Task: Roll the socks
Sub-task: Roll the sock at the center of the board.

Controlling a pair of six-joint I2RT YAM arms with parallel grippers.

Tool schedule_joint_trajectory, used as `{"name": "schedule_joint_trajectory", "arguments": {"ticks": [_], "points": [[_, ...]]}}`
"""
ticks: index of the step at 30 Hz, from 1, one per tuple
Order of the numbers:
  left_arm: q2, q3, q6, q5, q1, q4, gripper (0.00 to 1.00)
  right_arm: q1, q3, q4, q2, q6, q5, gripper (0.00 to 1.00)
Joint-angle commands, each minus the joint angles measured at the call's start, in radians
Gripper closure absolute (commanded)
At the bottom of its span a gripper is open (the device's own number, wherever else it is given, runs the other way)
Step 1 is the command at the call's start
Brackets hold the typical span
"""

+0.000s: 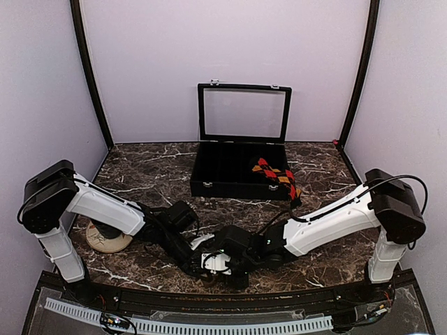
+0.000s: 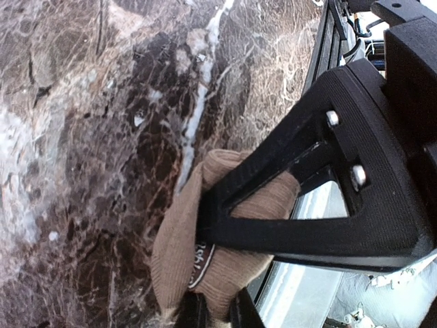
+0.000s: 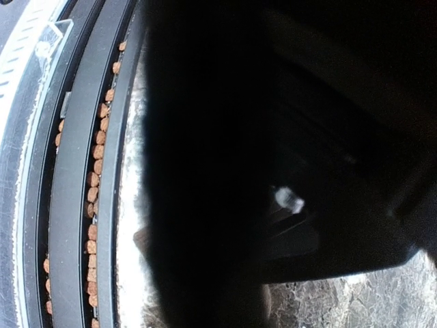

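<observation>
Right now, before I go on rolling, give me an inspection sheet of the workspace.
Surface: dark marble table.
Job's things: tan sock at the near edge; argyle sock in the case's right end, spilling over its front.
Clutter: open black case at the back; tan disc under the left arm.
Claws: left claw shut on the tan sock; right claw beside it, state unclear.
Cables: black cable looping at the right arm's shoulder.
Surroundings: plain lilac walls.

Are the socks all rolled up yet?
Not yet. The argyle sock already lies at the black case's right end, though I cannot tell whether it is rolled. The left fingers are pinching the bunched tan sock on the table. Finishing its roll is left.
</observation>
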Motion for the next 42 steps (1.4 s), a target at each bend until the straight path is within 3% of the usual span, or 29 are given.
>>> {"name": "schedule_joint_trajectory", "arguments": {"ticks": [1,6,12,31,42], "points": [[0.016,-0.004,-0.021,-0.132,0.017,-0.087,0.97,0.007,-0.004,-0.055,0.054,0.061,-0.009,1.0],[-0.015,-0.003,-0.062,-0.198,0.025,-0.084,0.78,0.006,-0.011,-0.061,0.041,0.099,0.024,1.0],[-0.078,-0.027,-0.108,-0.256,0.028,-0.068,0.68,-0.005,-0.024,-0.071,0.02,0.162,0.089,1.0],[-0.272,-0.062,-0.17,-0.465,0.037,-0.102,0.65,-0.051,-0.07,-0.103,-0.078,0.293,0.173,1.0],[-0.328,-0.033,-0.159,-0.603,0.037,-0.145,0.65,-0.127,0.02,-0.188,-0.147,0.339,0.198,1.0]]}}
